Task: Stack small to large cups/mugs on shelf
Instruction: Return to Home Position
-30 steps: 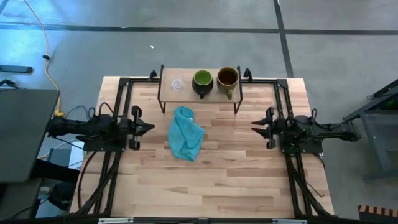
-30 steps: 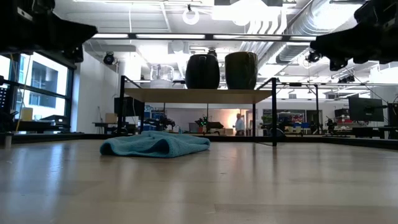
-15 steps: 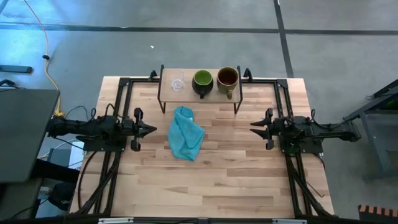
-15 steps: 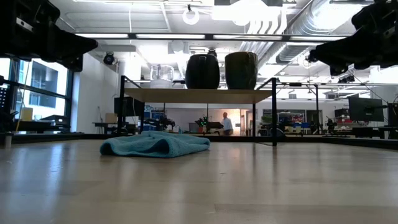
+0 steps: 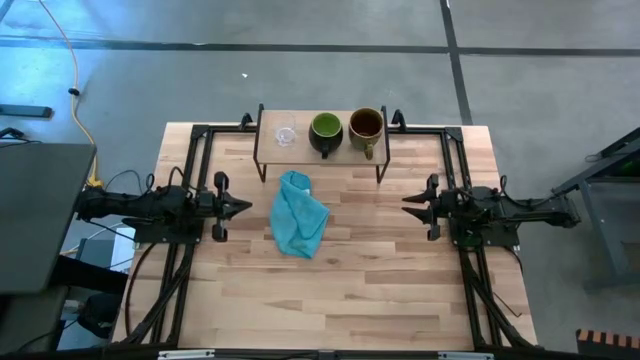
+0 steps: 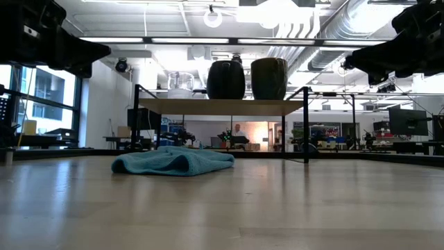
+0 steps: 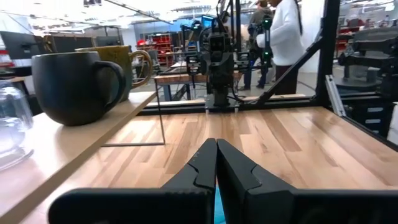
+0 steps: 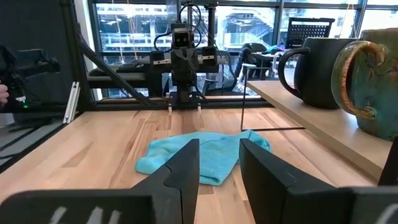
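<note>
Glass cup point(image 5: 286, 135), green mug point(image 5: 326, 128) and brown mug point(image 5: 366, 124) line the shelf point(image 5: 300, 146), the glass probably fragile and slick so I'd pinch its rim, my left gripper point(image 5: 246, 207) closed and right gripper point(image 5: 405, 205) parted, both empty.

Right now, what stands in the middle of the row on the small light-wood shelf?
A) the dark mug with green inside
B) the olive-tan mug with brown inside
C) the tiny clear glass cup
A: from above, the dark mug with green inside stands on the light-wood shelf between the tiny clear glass cup and the olive-tan mug with brown inside.
</note>
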{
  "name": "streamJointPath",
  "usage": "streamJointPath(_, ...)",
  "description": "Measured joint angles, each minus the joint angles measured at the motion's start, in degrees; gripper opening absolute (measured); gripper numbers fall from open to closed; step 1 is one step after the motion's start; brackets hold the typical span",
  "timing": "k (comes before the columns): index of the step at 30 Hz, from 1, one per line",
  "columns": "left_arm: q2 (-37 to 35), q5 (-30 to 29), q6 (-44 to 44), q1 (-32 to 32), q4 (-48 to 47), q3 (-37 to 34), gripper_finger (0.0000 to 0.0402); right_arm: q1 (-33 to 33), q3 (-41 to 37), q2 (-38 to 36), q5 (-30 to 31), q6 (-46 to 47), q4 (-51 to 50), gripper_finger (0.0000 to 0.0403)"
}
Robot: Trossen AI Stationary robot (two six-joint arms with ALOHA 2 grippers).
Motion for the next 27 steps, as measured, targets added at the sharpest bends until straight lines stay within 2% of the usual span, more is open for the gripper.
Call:
streamJointPath(15,0.0,1.1,-0.1,0.0,0.0,0.0,0.0001,0.0,0.0,0.0,-0.1,0.1,-0.1,0.0106)
streamJointPath(27,0.0,1.1,-3.4,0.0,0.0,0.0,0.0001,0.0,0.1,0.0,-0.3,-2.4,-0.2,0.0106)
